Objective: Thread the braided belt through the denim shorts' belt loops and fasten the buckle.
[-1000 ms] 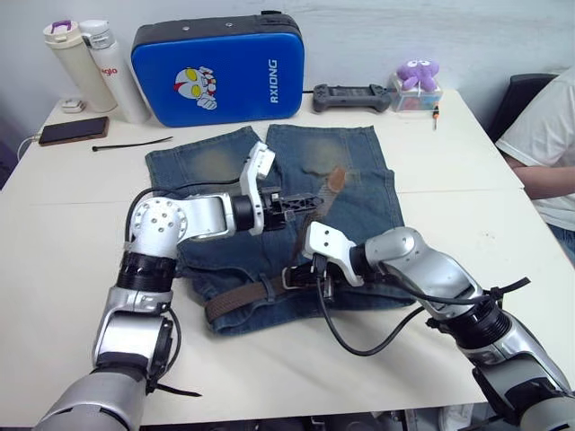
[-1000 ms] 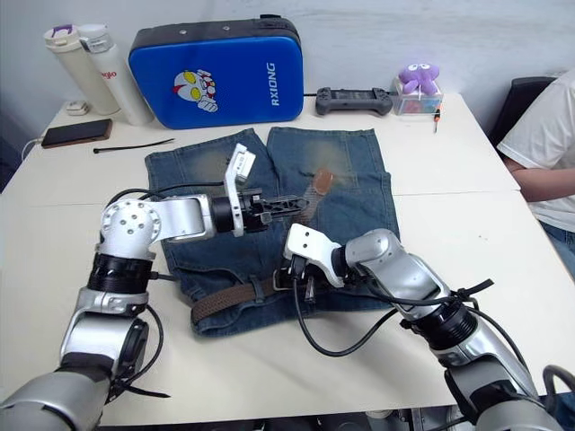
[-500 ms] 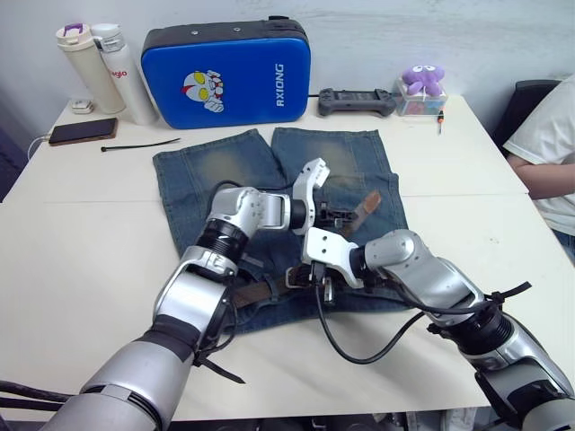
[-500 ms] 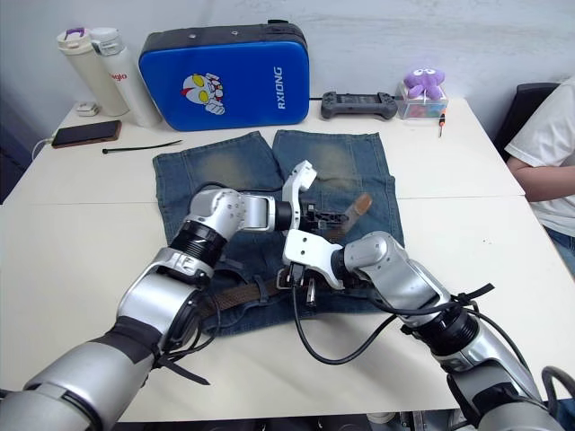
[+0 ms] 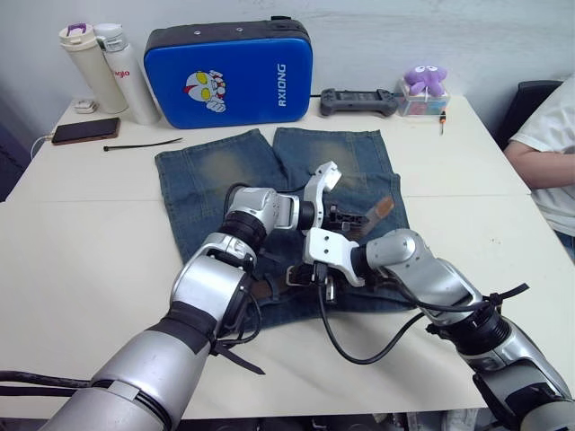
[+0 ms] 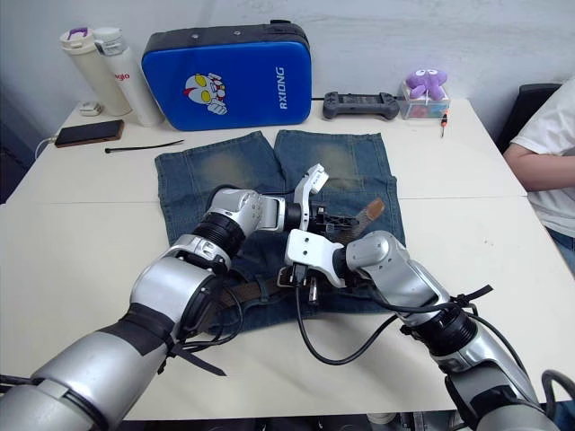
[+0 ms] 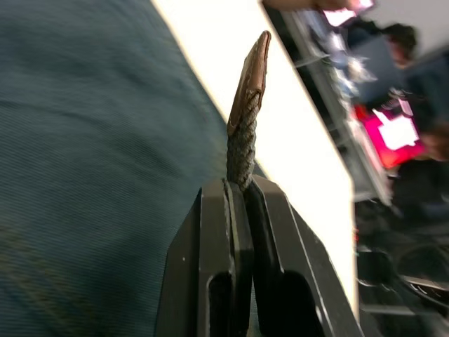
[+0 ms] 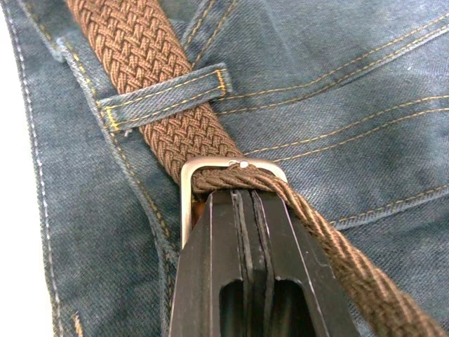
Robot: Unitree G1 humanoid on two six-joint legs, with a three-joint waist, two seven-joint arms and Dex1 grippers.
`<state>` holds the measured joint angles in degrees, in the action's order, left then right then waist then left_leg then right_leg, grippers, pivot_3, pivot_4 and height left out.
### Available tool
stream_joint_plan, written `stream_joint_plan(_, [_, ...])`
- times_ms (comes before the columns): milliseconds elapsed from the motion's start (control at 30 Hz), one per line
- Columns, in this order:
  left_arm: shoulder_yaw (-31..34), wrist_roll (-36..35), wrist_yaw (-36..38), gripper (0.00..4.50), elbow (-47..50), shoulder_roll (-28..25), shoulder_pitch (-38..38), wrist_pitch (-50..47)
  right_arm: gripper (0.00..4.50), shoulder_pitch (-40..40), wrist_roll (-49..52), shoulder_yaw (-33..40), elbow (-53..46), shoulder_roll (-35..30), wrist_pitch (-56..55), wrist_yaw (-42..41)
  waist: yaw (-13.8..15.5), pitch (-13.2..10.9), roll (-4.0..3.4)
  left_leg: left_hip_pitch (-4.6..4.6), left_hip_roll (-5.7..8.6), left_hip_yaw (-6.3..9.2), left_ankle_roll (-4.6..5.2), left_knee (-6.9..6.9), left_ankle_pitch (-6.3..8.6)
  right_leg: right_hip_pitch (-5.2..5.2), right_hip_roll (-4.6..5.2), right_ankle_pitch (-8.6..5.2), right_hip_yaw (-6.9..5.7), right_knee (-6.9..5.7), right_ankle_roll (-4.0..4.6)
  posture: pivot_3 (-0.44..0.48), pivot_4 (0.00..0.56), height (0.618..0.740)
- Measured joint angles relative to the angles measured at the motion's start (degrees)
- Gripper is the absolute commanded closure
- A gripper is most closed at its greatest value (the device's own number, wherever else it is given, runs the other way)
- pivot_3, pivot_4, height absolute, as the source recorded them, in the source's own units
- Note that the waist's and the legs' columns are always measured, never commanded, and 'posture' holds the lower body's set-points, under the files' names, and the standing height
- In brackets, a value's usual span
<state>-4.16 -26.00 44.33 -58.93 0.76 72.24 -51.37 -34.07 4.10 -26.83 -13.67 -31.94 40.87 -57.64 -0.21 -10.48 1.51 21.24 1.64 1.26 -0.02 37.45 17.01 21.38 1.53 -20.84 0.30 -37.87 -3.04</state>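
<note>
The braided belt (image 8: 151, 84) lies on the denim shorts (image 5: 216, 175): its tip is pinched by the left gripper (image 7: 238, 193), and the right gripper (image 8: 244, 200) is clamped at the buckle (image 8: 210, 168). Behind the shorts, a blue case (image 5: 225, 72) reads "RXIONG".

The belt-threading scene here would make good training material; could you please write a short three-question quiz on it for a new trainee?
1. True or false: the left gripper is shut on the tip of the braided belt.
2. The right gripper is at the: A) phone B) buckle C) blue case.
3. Fill in: in the right wrist view, the belt passes under one of the belt loops on the denim shorts, just before the ____.

Key: 1 true; 2 B; 3 buckle.
</note>
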Motion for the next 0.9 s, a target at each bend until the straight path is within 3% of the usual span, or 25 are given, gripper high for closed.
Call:
stream_joint_plan(167, [-0.8, -0.3, 1.5, 4.50, 16.1, -3.6, -8.1, -8.4, 4.47, 3.8, 3.2, 4.2, -5.3, -1.1, 4.6, 1.8, 0.3, 0.0, -0.04, 0.16, 0.00, 0.01, 0.00, -0.16, 0.00, 0.19, 0.00, 0.00, 0.00, 0.10, 0.00, 0.000, 0.150, 0.739])
stream_joint_plan(367, [1.6, -1.8, -0.4, 4.50, 27.4, -5.3, -12.3, -15.4, 4.47, 7.7, 8.7, 10.6, -8.8, -1.1, 13.4, 5.2, 0.8, 0.0, -0.06, 0.34, 0.01, 0.05, 0.10, -0.21, 0.05, 0.24, 0.03, 0.00, -0.02, 0.35, -0.01, 0.000, 0.150, 0.739])
stream_joint_plan(733, [2.1, -3.7, -2.5, 4.50, 34.1, -2.5, -15.8, -19.8, 4.47, 10.1, 14.8, 21.5, -11.9, -3.4, 26.2, 11.9, 1.7, -0.1, -0.08, 0.36, 0.06, 0.05, 0.16, -0.19, 0.07, 0.22, 0.06, 0.01, -0.02, 0.39, -0.03, 0.000, 0.150, 0.739])
stream_joint_plan(900, [2.1, -3.8, -2.5, 4.50, 34.1, -2.8, -15.9, -19.8, 4.47, 10.2, 18.8, 31.3, -12.6, -2.5, 33.8, 14.8, 1.5, -0.1, -0.10, 0.37, 0.04, 0.05, 0.13, -0.29, 0.06, 0.28, 0.02, 0.01, 0.00, 0.40, -0.03, 0.000, 0.150, 0.739])
